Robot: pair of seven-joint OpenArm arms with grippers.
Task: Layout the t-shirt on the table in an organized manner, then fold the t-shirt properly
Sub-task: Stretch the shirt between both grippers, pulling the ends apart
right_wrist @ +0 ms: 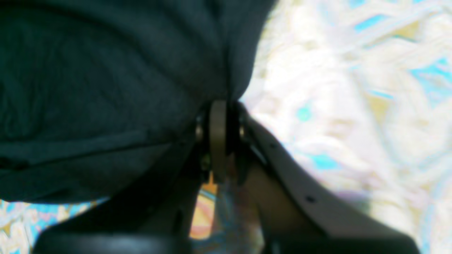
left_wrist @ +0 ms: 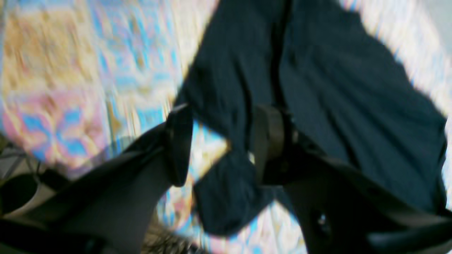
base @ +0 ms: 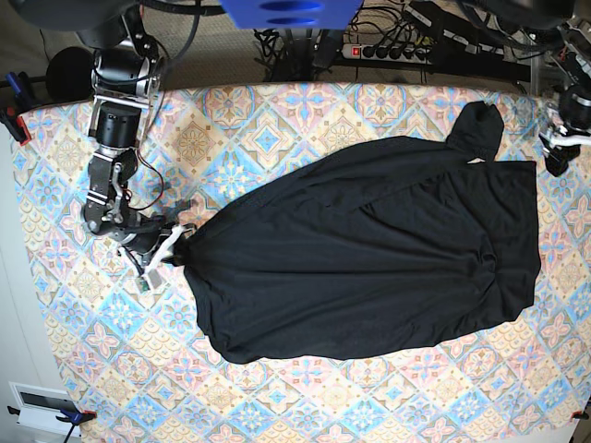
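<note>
T-shirt (base: 369, 258) spread black across worktop (base: 305, 397) | base view: right end effector (base: 175, 247) at garment's edge | right wrist view: clenched on fabric | left wrist view: left end effector (left_wrist: 220, 148) released, straddling fabric
</note>
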